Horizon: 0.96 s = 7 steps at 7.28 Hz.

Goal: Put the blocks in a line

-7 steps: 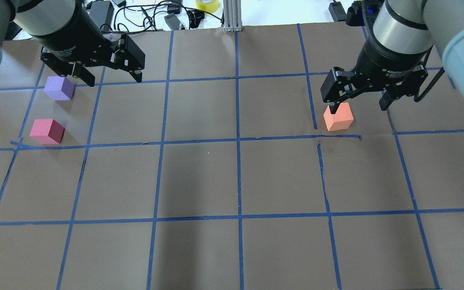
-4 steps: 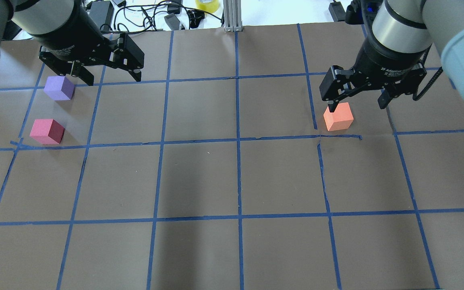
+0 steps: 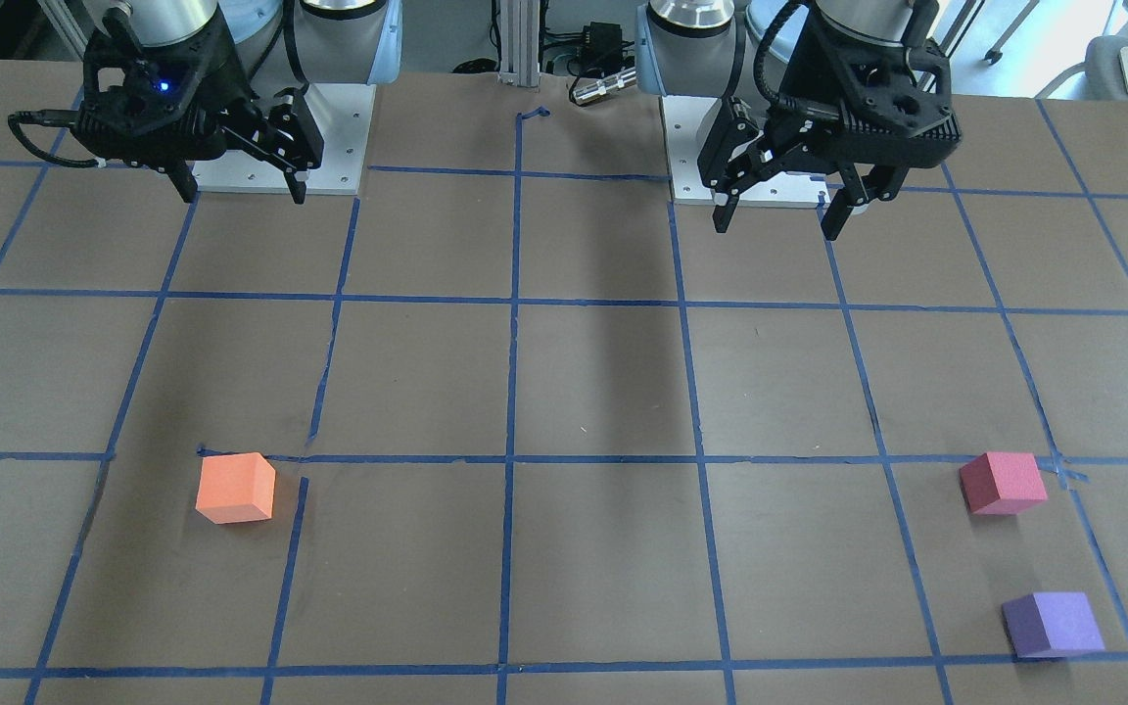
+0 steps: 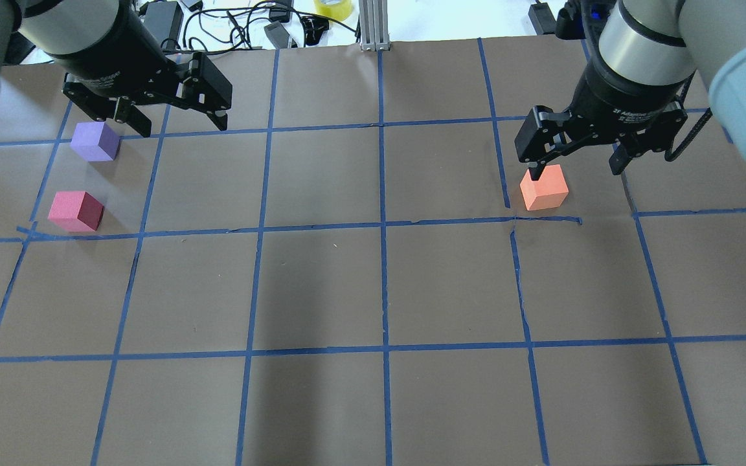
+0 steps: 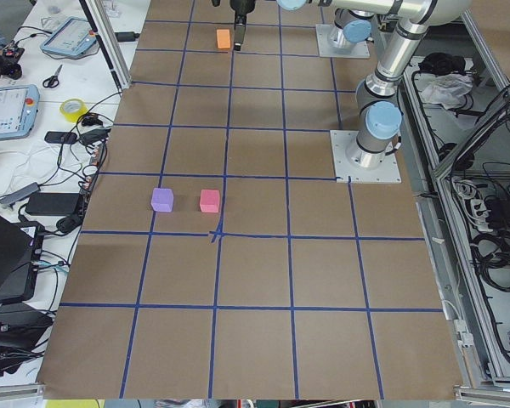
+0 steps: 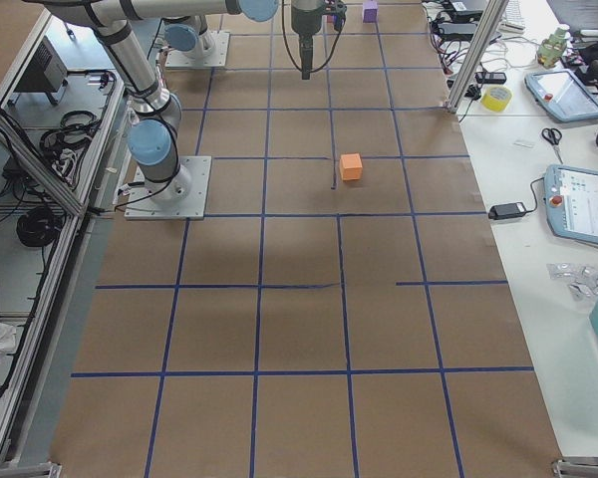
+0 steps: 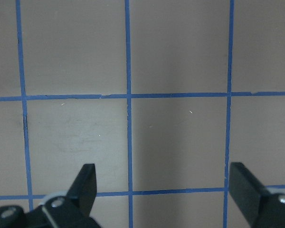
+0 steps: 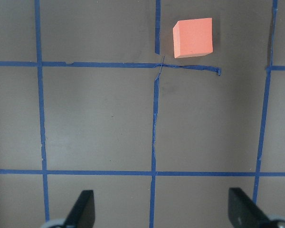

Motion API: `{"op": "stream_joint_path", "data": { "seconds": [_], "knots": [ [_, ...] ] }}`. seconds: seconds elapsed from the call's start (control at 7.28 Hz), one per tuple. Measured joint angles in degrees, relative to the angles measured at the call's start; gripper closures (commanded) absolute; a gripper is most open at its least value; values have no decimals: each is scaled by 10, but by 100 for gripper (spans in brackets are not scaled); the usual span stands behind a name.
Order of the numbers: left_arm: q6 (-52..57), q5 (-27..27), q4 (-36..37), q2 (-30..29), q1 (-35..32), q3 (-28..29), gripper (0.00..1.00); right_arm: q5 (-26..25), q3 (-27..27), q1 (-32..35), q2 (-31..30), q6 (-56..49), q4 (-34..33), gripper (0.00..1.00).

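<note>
Progress toward a line looks close to nil, judging by how the blocks lie. The orange block [image 3: 236, 488] sits alone on the bench [image 3: 603, 548] on the robot's right side. It is well apart from the pinkish-red block [image 3: 1003, 483] and the purple block [image 3: 1054, 624], which lie near each other but not touching on the robot's left side, the purple one farther from the base. The three do not fall on one straight run.

The left end effector [image 3: 777, 223] hangs above the bench with its fingers spread and nothing between them; its wrist view shows only bare paper and blue tape. The right end effector [image 3: 239, 191] is likewise spread and empty, with the orange block ahead of it in its wrist view, untouched.

All of the work appears to remain. At least one block has to be picked up and carried across, most likely the orange one, and the spacing then evened out.
</note>
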Motion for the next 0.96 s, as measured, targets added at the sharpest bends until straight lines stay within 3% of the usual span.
{"op": "stream_joint_path", "data": {
  "seconds": [0.96],
  "knots": [
    [-1,-2,0,-2,0,-1,0,-5,3,-4,18,-9,-20,0]
  ]
}}
